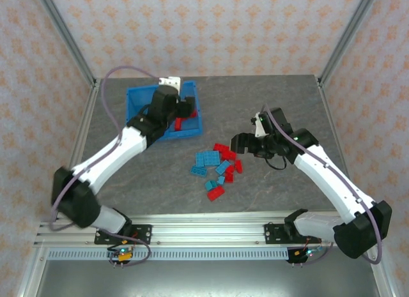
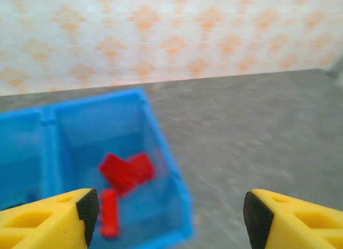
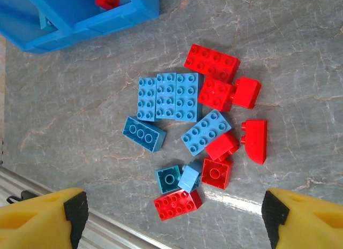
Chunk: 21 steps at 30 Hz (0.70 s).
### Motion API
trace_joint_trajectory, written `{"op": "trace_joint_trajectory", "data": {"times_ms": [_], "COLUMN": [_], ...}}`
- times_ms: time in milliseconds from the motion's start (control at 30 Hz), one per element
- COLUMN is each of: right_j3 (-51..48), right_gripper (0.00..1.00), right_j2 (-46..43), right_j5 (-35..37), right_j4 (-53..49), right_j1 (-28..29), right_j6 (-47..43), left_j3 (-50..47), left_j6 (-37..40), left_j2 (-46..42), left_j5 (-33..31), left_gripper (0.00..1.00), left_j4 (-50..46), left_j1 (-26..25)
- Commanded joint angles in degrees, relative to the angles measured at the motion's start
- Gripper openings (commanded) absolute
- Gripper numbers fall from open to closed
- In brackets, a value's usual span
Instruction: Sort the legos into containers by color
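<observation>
The blue bin (image 1: 137, 106) stands at the back left of the table, its two containers side by side. A few red legos (image 2: 126, 171) lie in the right container. My left gripper (image 2: 171, 217) hangs open over that container, nothing between its fingers. A loose pile of red legos (image 3: 211, 61) and light blue legos (image 3: 169, 96) lies mid-table, seen from above as a pile (image 1: 217, 169). My right gripper (image 3: 174, 217) is open, holding nothing, and stands just right of the pile (image 1: 246, 144) from above.
An aluminium rail (image 1: 204, 230) runs along the near table edge. Metal frame posts and patterned walls close in the table.
</observation>
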Motion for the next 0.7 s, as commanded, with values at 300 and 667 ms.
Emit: {"op": "trace_joint_trajectory", "data": {"times_ms": [300,667], "right_j3": [1.27,-1.13], "right_gripper": [0.86,0.85], "right_j2": [4.06,1.94], "right_j5": [-0.49,0.09], "right_j4": [1.13,-1.35], "right_j1": [-0.34,-0.33], "right_j6": [-0.5,-0.07], "left_j3": [-13.84,-11.48], "left_j6": [-10.99,-12.75], "left_j2": [5.3,19.83], "left_j5": [6.52,8.08], "left_gripper": [1.0,0.95], "left_j4": [-14.77,-11.9], "left_j1": [-12.13,-12.8]}}
